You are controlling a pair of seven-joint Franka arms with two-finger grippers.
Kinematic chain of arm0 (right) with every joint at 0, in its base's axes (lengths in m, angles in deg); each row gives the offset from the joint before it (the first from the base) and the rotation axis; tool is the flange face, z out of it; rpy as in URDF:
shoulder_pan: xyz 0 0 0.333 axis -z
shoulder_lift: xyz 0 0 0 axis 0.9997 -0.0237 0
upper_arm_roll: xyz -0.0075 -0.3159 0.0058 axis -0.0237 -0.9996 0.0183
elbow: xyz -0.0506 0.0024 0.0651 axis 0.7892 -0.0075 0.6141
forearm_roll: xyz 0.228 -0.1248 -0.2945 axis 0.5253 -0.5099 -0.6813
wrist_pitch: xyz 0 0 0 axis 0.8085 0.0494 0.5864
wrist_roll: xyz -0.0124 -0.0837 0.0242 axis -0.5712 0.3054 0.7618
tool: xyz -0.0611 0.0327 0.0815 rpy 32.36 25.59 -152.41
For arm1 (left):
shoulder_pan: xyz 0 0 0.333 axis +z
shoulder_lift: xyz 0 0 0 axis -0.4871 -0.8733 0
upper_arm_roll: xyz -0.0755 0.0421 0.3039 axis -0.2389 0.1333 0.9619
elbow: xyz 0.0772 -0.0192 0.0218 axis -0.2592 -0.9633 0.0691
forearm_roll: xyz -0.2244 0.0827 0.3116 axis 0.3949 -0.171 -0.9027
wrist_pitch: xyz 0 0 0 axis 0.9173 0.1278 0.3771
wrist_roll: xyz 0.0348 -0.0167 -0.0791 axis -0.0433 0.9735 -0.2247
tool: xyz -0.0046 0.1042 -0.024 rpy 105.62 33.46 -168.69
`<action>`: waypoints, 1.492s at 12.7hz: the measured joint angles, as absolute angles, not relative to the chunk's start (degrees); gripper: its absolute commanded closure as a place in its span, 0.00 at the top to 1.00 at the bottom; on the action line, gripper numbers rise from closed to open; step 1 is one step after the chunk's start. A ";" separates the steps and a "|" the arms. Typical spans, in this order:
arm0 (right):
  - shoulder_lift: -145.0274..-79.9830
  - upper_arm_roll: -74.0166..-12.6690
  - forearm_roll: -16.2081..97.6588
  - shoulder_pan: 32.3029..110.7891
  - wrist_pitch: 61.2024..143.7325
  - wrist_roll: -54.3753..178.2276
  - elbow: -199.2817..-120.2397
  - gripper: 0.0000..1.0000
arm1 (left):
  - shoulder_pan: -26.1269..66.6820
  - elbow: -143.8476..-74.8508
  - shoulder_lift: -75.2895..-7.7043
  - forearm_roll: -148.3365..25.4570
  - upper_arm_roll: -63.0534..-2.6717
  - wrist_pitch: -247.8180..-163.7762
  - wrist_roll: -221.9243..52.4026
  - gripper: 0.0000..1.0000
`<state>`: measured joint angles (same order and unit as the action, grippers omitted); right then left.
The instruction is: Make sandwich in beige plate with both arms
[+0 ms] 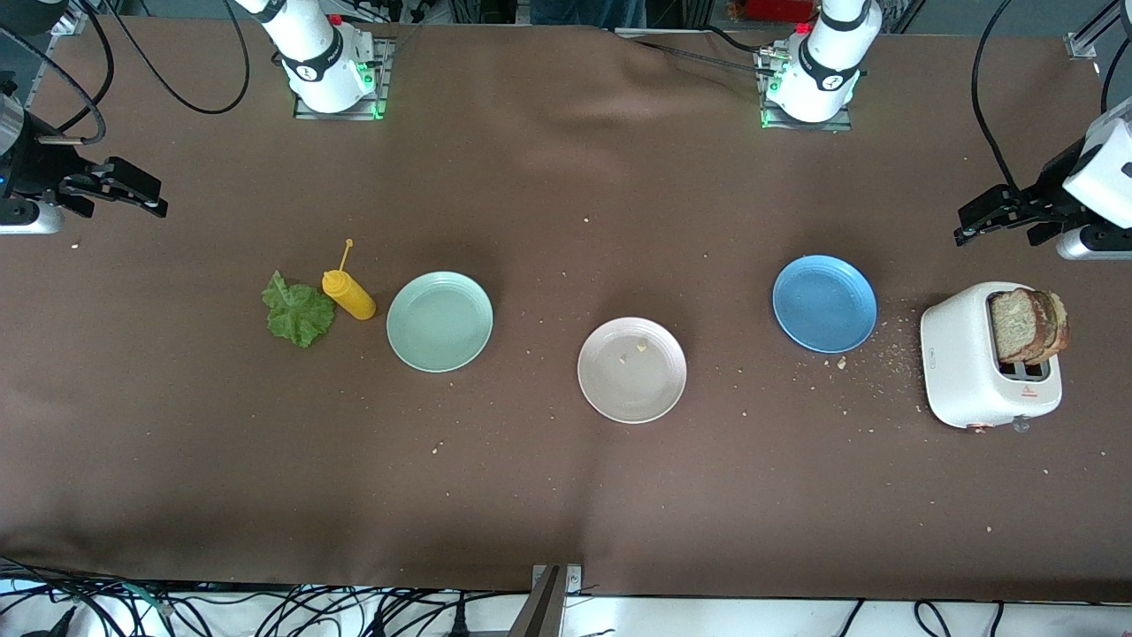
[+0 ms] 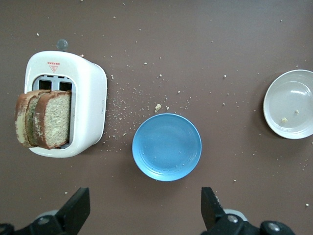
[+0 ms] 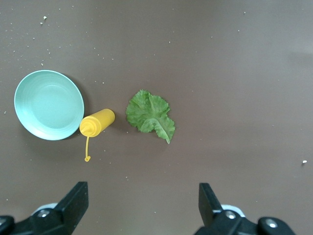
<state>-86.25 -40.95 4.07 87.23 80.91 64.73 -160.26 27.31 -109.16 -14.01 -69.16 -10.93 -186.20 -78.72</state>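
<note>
**Mia:** Where does the sandwich go?

**Ben:** On the beige plate (image 1: 631,370). It sits in the middle of the table, nearer to the front camera than the other two plates. It has only a few crumbs on it, so I think the job has not started.

**Mia:** Where is the bread?

**Ben:** Two bread slices (image 1: 1028,325) stick up out of the white toaster (image 1: 983,367) at the left arm's end of the table. They stand tall in the slots, so fingers can likely pinch them from above.

**Mia:** And the green leaf?

**Ben:** The lettuce leaf (image 1: 298,312) lies flat on the brown cloth (image 1: 531,195) at the right arm's end. The yellow sauce bottle (image 1: 348,294) lies on its side just beside it, and the mint-green plate (image 1: 439,320) is next to the bottle.

**Mia:** What is the blue plate (image 1: 824,303) for?

**Ben:** I cannot tell. It is empty and sits between the beige plate and the toaster.

**Mia:** What are the arms doing?

**Ben:** The left gripper (image 1: 989,218) hangs over the cloth close to the toaster, fingers wide apart, holding nothing. The right gripper (image 1: 119,188) hangs over the cloth at the leaf's end, fingers spread too, and empty. Each waits by its own food, so I guess the left takes bread and the right takes the leaf.
</note>
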 measured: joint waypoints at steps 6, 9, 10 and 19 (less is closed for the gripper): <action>-86.26 -40.95 4.07 87.23 80.91 64.73 -160.26 1.00 | 27.30 -109.16 -13.99 -70.55 -12.14 -186.20 -78.92 1.00; -86.26 -40.95 4.07 87.23 80.91 64.73 -160.26 1.00 | 27.41 -109.47 -14.10 -70.55 -12.42 -186.20 -78.95 1.00; -86.26 -40.95 4.07 87.23 80.91 64.73 -160.26 1.00 | 27.41 -109.66 -14.15 -70.55 -12.47 -186.20 -78.95 1.00; -86.26 -40.95 4.07 87.23 80.91 64.73 -160.26 1.00 | 27.84 -110.17 -14.49 -70.60 -12.45 -186.20 -78.95 1.00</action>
